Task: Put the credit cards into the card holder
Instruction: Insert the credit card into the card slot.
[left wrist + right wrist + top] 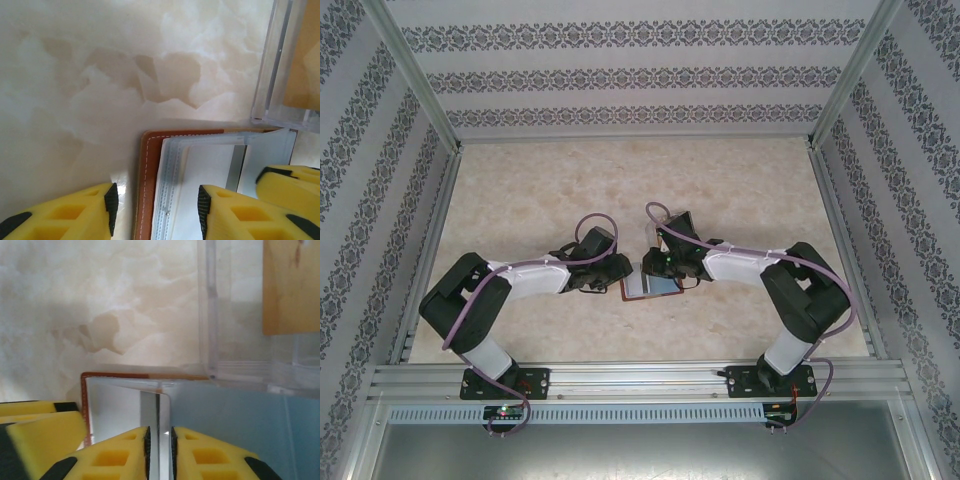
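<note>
The reddish-brown card holder (638,293) lies open on the table between the two arms, its clear sleeves facing up. In the left wrist view my left gripper (156,210) is open, and its jaws straddle the holder's stitched leather edge (149,165) and the sleeves (172,170). My right gripper (159,447) is closing over a thin white-grey strip at the middle of the holder. A light blue surface (230,425) lies just right of it. From above, the left gripper (613,278) and right gripper (665,268) almost touch over the holder.
A clear plastic case (240,315) with a tan card (290,285) in it stands just beyond the holder; it is also in the left wrist view as the case (280,65). Patterned walls and metal rails (430,240) enclose the marbled table (620,180).
</note>
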Available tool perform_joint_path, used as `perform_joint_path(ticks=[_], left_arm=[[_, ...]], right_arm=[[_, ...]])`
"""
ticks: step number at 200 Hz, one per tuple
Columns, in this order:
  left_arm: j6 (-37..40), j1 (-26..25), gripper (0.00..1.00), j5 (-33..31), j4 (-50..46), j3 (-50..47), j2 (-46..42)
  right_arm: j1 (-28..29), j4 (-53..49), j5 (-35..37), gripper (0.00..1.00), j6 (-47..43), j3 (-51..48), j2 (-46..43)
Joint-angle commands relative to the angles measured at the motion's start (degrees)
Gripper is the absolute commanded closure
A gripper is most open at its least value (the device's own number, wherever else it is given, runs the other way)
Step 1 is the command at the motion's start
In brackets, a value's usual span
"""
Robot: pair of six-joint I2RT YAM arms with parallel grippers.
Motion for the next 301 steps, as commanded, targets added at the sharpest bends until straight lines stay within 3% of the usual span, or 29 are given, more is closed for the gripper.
perform_joint_path(ticks=[1,50,127,154,176,213,244,301], left_arm=[[1.2,0.4,0.51,1.4,1.7,1.9,1.6],[2.7,0.4,0.54,4.0,1.6,3.8,4.5],[4.9,0.4,0.57,4.1,-0.4,6.5,5.9],[4.6,0.4,0.56,1.8,-2.4,6.4,5.0],[5.2,0.4,0.56,-0.6,-4.9,6.9,4.0],[6.3,0.4,0.56,-0.7,-6.3,8.3,3.3],[6.7,0.4,0.55,-0.3,-7.4,8.6,4.1],[5.7,0.4,0.57,1.4,-7.4,8.2,8.2]], right_arm=[[-0.4,-0.5,-1.5,0.81,-1.3,2.2,2.3],[-0.1,1.3,-6.5,0.86,-1.9,3.6,3.2],[-1.5,0.8,-10.1,0.84,-3.2,4.3,2.6],[-3.0,-3.1,-7.5,0.77,-5.2,4.2,-1.4],[-4.2,-9.8,-0.9,0.75,-9.1,5.0,-6.4],[-5.5,-12.4,-4.2,0.86,-11.5,5.2,-6.9],[-4.2,-11.3,-4.8,0.87,-9.2,3.9,-3.9],[-4.7,-12.8,1.9,0.86,-5.6,-1.0,-2.1]])
